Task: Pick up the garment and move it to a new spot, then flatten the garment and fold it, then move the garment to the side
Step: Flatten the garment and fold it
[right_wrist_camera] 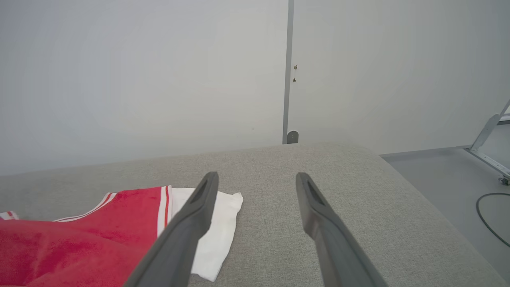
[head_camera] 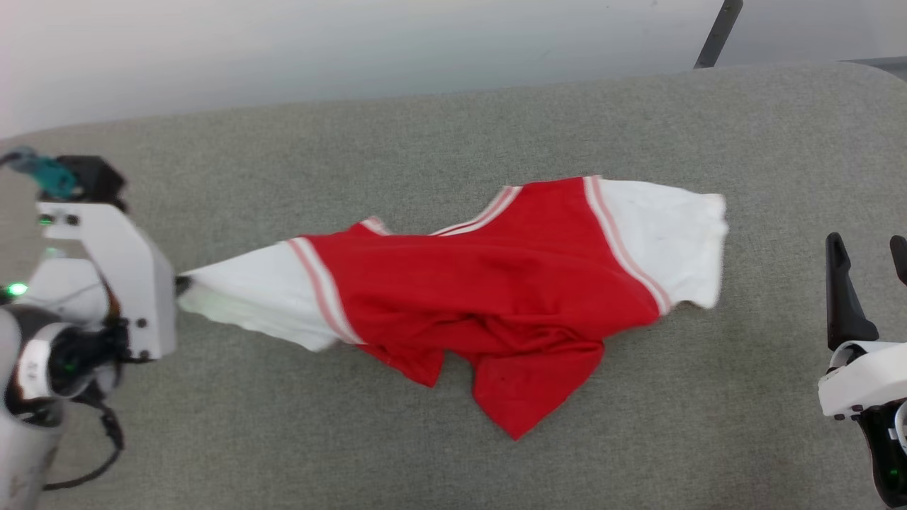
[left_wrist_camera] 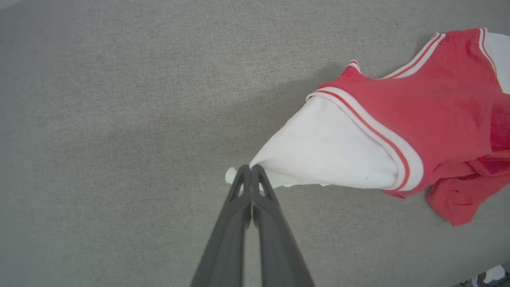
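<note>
Head view: crumpled red garment [head_camera: 496,283], white sleeves.

One garment [head_camera: 510,283] is in view, a red shirt with two white sleeves, the left sleeve [head_camera: 248,290] and the right sleeve [head_camera: 666,234]. Two striped bands [head_camera: 322,290] mark the sleeve seams, one per sleeve, and one more striped edge [head_camera: 489,212] runs at the neck. There are two grippers, the left gripper [left_wrist_camera: 251,170] and the right gripper [right_wrist_camera: 257,179], each with two dark fingers [right_wrist_camera: 314,207], four in all. One grey padded surface [head_camera: 453,439] lies under the shirt. Beyond it are one pale wall [right_wrist_camera: 139,79] with one vertical strip [right_wrist_camera: 287,71], one slanted dark bar [head_camera: 717,32], one metal strut [right_wrist_camera: 484,137] and one black cable [right_wrist_camera: 484,215] on the floor [right_wrist_camera: 438,171].
</note>
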Motion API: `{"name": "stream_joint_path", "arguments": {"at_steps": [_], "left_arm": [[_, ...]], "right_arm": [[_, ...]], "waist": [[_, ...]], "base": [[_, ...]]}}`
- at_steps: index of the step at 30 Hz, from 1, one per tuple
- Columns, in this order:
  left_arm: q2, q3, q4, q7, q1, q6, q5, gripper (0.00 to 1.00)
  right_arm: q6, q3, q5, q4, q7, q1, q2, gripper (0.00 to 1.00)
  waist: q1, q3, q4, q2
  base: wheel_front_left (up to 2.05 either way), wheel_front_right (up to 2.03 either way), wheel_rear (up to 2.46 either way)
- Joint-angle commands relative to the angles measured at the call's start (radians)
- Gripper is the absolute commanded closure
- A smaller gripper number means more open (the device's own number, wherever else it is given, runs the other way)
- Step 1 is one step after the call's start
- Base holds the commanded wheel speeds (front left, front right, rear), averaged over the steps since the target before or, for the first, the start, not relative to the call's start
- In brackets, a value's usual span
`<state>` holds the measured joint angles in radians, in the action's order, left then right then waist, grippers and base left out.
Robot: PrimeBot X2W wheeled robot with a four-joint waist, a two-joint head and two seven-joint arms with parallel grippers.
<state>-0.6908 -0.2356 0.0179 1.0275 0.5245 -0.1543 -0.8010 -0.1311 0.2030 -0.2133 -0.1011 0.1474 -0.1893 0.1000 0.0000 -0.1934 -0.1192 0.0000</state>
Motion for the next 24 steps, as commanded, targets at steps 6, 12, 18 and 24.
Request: {"name": "stream_joint_path", "arguments": {"at_steps": [6,12,18,24], "left_arm": [[-0.028,-0.012,-0.101,-0.069,0.005,0.044,0.055,1.00],[0.011,-0.050,-0.225,-0.160,0.030,0.108,0.079,0.92],[0.051,-0.080,-0.362,-0.222,0.065,0.147,0.097,0.44],[0.071,-0.077,-0.419,-0.269,0.090,0.171,0.089,0.06]], "right_arm": [[0.001,-0.013,-0.005,-0.014,0.013,0.013,0.008,0.00],[0.001,-0.025,-0.015,-0.022,0.018,0.002,0.011,0.00],[0.001,-0.032,-0.015,-0.026,0.023,-0.004,0.013,0.00],[0.001,-0.033,-0.018,-0.025,0.021,0.004,0.015,0.00]], "waist": [[0.0000,-0.007,-0.010,0.0000],[0.0000,-0.034,-0.025,0.0000],[0.0000,-0.046,-0.036,0.0000],[0.0000,-0.041,-0.032,0.0000]], "base": [[0.00,0.00,0.00],[0.00,0.00,0.00],[0.00,0.00,0.00],[0.00,0.00,0.00]]}}
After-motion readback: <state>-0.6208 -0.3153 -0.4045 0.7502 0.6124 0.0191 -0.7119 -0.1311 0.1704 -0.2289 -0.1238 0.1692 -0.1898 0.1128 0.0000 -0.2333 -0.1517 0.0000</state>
